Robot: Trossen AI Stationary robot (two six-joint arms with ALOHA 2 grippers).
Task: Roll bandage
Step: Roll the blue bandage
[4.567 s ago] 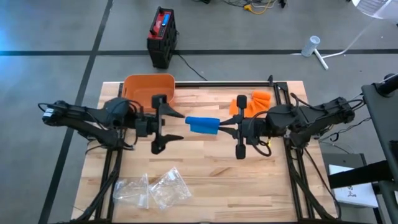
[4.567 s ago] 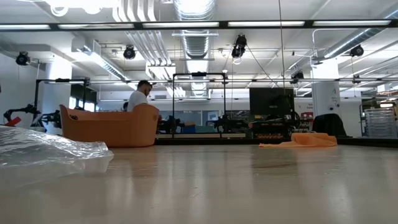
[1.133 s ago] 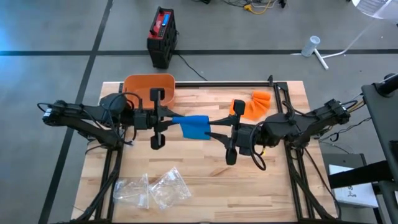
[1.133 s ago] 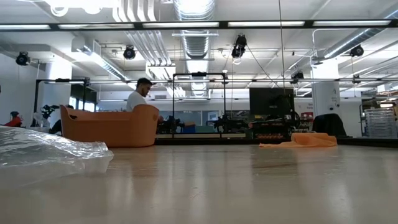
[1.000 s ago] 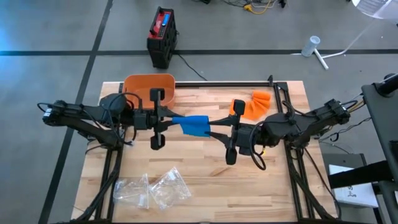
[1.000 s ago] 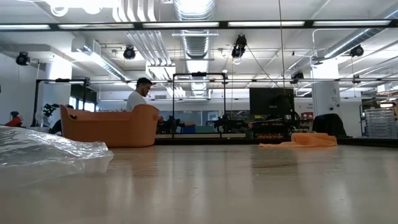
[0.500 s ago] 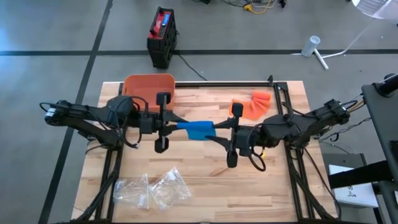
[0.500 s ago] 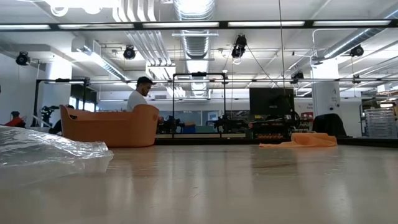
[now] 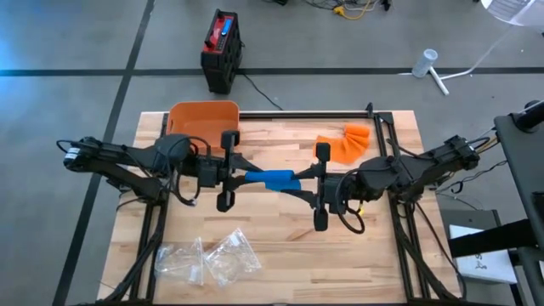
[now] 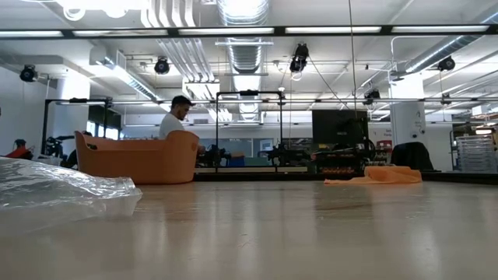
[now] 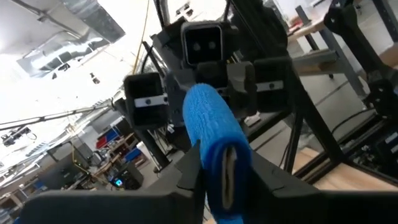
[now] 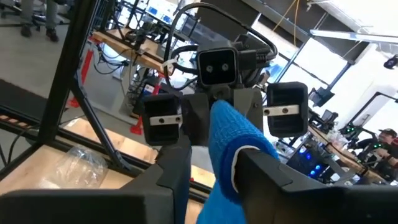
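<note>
A blue bandage (image 9: 270,179), bunched into a narrow roll, hangs above the middle of the table between my two grippers. My left gripper (image 9: 245,176) is shut on its left end and my right gripper (image 9: 297,180) is closing on its right end; the two point at each other, level. The left wrist view shows the bandage (image 11: 211,124) running away from my fingers toward the other gripper. Neither the grippers nor the bandage show in the low view. My left gripper pinches the bandage's left end (image 11: 219,163) between its two fingers; the end shows as a flattened loop of several layers. The fingers come level from the table's left and lie along the bandage, which is lifted clear of the table. My right gripper's two fingers stand apart around the bandage's right end (image 12: 227,163), where the cloth bulges out past them. The fingers come level from the table's right, along the bandage. The bandage spans level to the other gripper, clear of the table.
An orange bin (image 9: 204,121) stands at the far left of the table. An orange cloth (image 9: 344,143) lies at the far right. Clear plastic bags (image 9: 208,257) lie near the front edge, left of middle. A red and black box (image 9: 221,49) sits on the floor beyond the table.
My left gripper has moved toward the table's right, closer to my right gripper, and sunk a little. The bandage between them, a wide blue patch a second ago, now shows narrower and bunched into a slim roll. My right wrist has rolled slightly in place.
</note>
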